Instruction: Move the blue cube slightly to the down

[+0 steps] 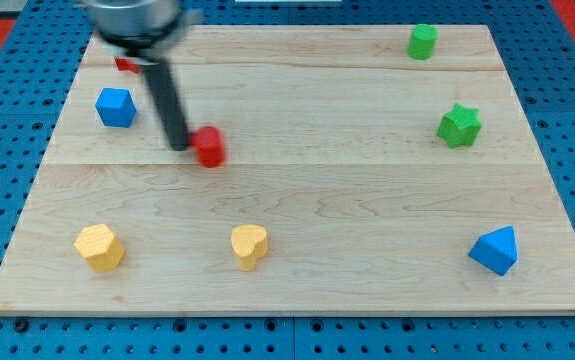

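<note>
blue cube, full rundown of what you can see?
The blue cube is a small solid-blue block with a matte look and slightly rounded edges. It sits flat on the wooden board near the view's upper left, touching nothing. My tip is to its right and lower, beside the red block.

A straight dark rod [167,100] hangs from a blurred grey cylindrical mount [132,20].
</note>
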